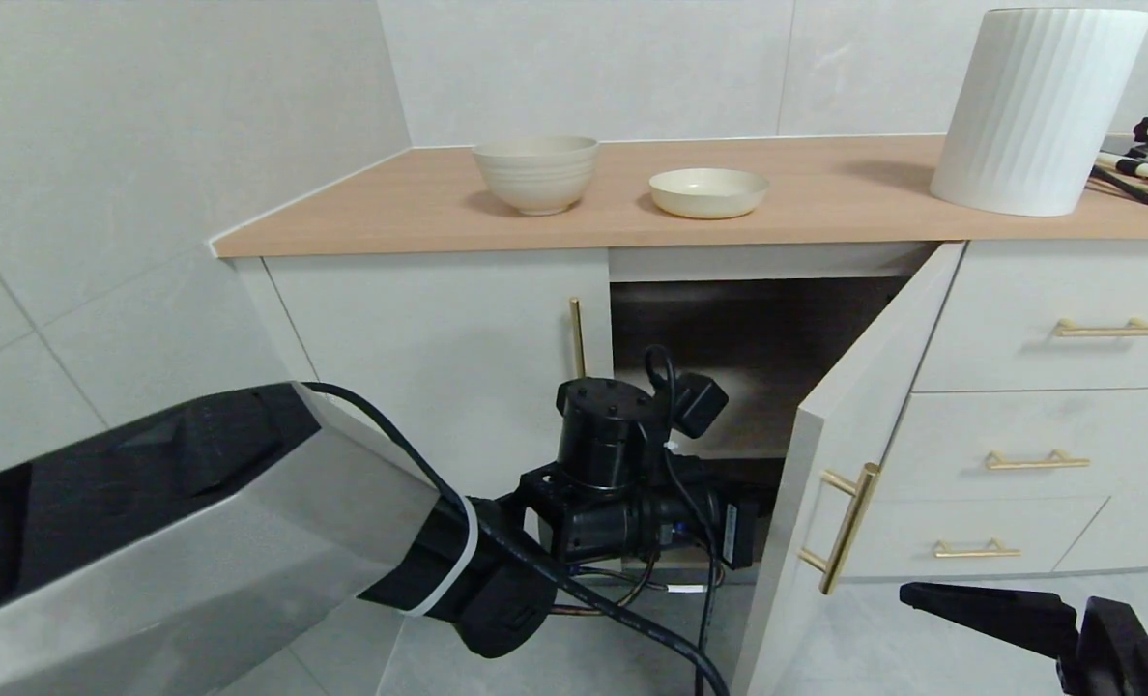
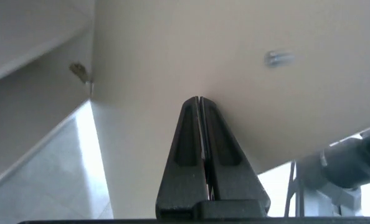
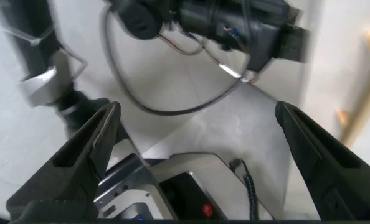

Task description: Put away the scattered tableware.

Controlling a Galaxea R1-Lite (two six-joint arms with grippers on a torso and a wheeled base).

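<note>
Ribbed bowl (image 1: 536,172) and shallow dish (image 1: 708,191) sit on countertop (image 1: 825,184), well apart from both arms; cabinet door (image 1: 864,406) below stands open; left gripper (image 2: 199,102) pressed closed, empty, tips near pale panel; we judge it placed to push door wider; right gripper (image 3: 194,118) spread, empty, low beside door.

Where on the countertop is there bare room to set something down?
The countertop is bare between the shallow dish and the ribbed container, and in the left corner from the wall to the bowl. A narrow gap separates bowl and dish. The right end is crowded: tools lie beside the container.
</note>
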